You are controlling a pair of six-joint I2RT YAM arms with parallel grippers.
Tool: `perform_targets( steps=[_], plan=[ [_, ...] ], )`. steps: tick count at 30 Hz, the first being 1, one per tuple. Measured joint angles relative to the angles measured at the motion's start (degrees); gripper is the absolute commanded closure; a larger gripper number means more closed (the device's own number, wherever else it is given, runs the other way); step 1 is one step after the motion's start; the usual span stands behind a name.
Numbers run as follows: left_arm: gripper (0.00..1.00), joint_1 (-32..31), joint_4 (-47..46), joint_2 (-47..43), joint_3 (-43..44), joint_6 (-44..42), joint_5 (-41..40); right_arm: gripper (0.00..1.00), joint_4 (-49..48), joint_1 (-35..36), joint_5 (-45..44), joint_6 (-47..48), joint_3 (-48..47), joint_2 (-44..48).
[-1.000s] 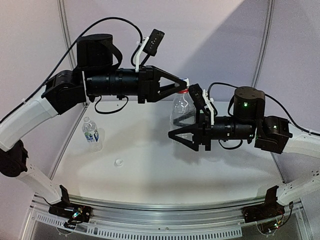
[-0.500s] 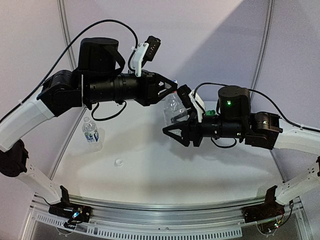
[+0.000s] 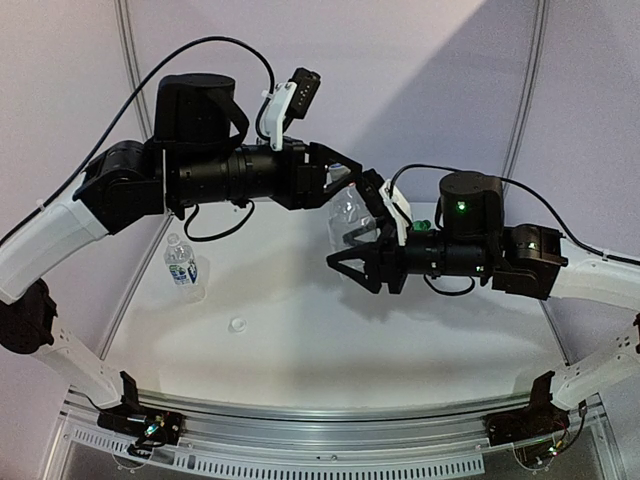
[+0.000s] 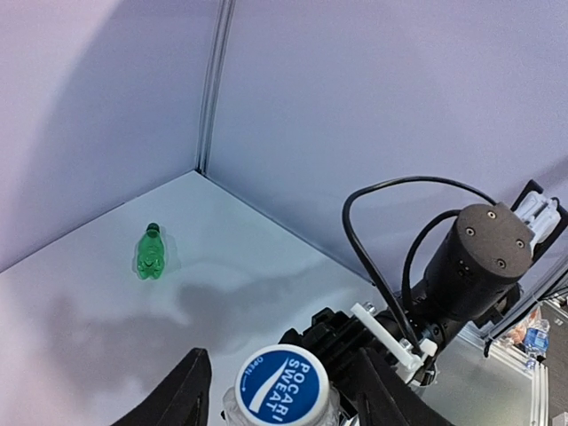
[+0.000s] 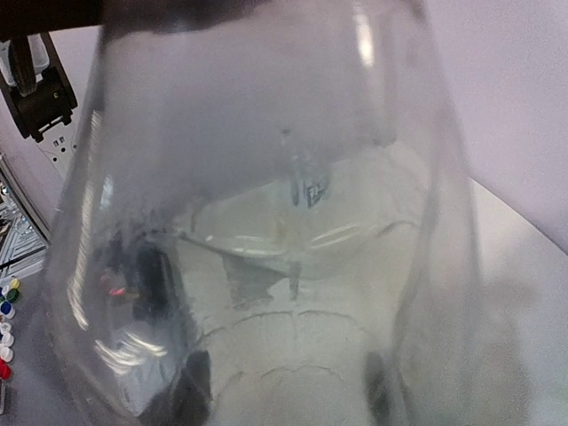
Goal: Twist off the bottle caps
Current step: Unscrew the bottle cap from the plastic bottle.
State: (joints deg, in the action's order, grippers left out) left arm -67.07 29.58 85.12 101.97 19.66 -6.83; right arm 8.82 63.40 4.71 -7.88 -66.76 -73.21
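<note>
The table (image 3: 300, 350) is closed at the back and the left by pale walls; open room is left over its middle and near edge, and the work is held there, well clear of both walls. The unlabelled bottle (image 3: 347, 218) is gripped about its lower body by the right claw (image 3: 350, 250), apparently raised off the table, so that its capped end is offered to the left claw (image 3: 342, 185). That claw is set partly open, one finger at either side of the printed cap (image 4: 282, 383) with a small gap to each; this is judged a re-grip between turns, with the cap not yet off. The labelled bottle (image 3: 182, 265) stands near the left wall; the green bottle (image 4: 150, 253) is seen by the far corner, well apart; a loose white cap (image 3: 237, 325) lies on the table between the labelled bottle and the near edge.
</note>
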Motion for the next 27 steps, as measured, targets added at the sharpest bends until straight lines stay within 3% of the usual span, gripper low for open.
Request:
perform_targets(
  steps=[3, 10, 20, 27],
  plan=[
    [0.35, -0.07, -0.39, 0.00, 0.00, -0.11, 0.39, 1.00, -0.31, 0.04, 0.02, 0.55, 0.15, 0.22],
    [0.01, -0.28, -0.48, -0.42, -0.02, -0.66, 0.59, 1.00, -1.99, 0.09, 0.02, 1.18, 1.01, 0.92],
    [0.01, -0.44, -0.76, -10.01, -3.43, -5.31, 2.36, 1.00, -2.78, 0.09, 1.97, 2.03, 3.13, 3.13],
    [0.01, -0.13, -4.92, -15.34, -9.03, -8.35, 13.68, 1.00, -6.97, 0.13, 12.15, 0.83, 7.23, 7.17]
  ],
)
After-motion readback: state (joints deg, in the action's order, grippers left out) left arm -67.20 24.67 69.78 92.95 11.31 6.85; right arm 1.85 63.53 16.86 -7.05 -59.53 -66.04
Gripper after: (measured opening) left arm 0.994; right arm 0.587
